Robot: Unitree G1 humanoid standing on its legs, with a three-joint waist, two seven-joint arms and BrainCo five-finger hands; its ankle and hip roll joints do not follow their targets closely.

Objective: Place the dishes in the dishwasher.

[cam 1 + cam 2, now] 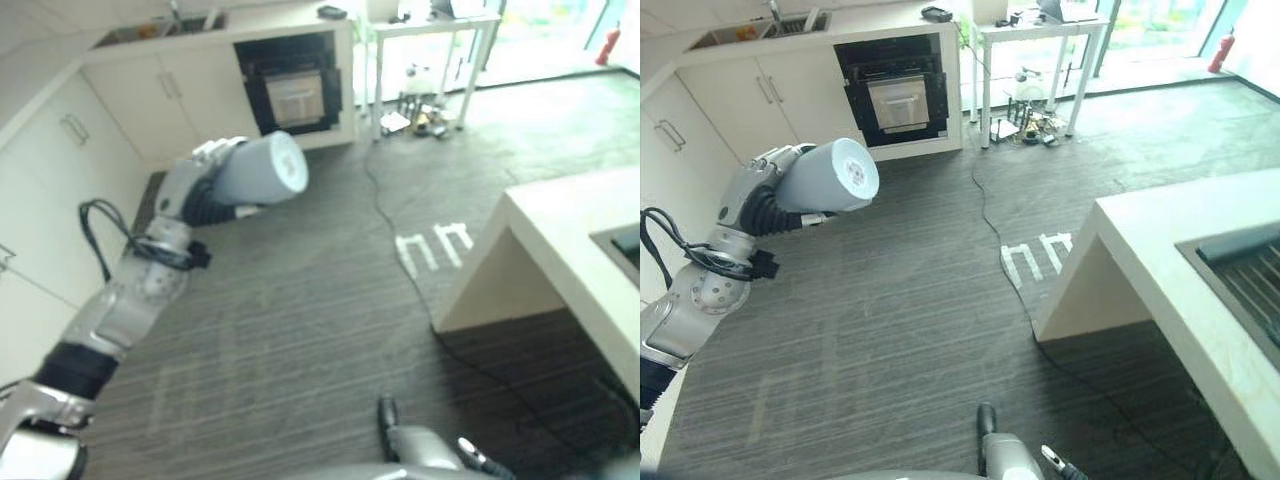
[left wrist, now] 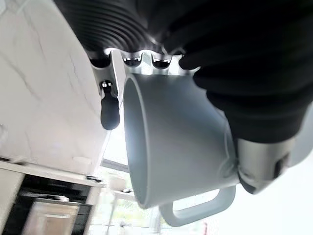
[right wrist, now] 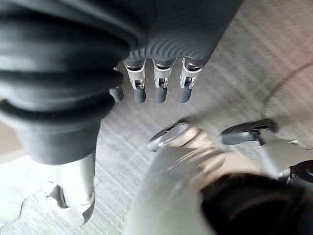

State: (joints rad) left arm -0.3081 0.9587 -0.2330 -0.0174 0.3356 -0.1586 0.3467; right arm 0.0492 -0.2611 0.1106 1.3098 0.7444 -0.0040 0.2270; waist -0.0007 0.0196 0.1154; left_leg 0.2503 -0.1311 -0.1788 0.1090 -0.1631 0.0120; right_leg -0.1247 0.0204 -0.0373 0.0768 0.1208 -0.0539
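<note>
A pale grey-blue mug (image 1: 262,170) lies on its side in my left hand (image 1: 205,168), held up in the air above the dark floor, its base facing the room. In the left wrist view my fingers (image 2: 110,110) and thumb wrap round the mug (image 2: 171,142), and its handle sticks out free. A dark-fronted appliance (image 1: 292,90) is built into the white cabinets at the far wall, well beyond the mug. My right hand (image 3: 156,83) hangs low over the floor with its fingers straight and nothing in it.
White cabinets (image 1: 60,150) run along the left. A white island counter (image 1: 570,250) with a dark slatted grill stands at the right. A white table (image 1: 440,25) with clutter under it stands at the back. White tape marks (image 1: 432,245) lie on the floor.
</note>
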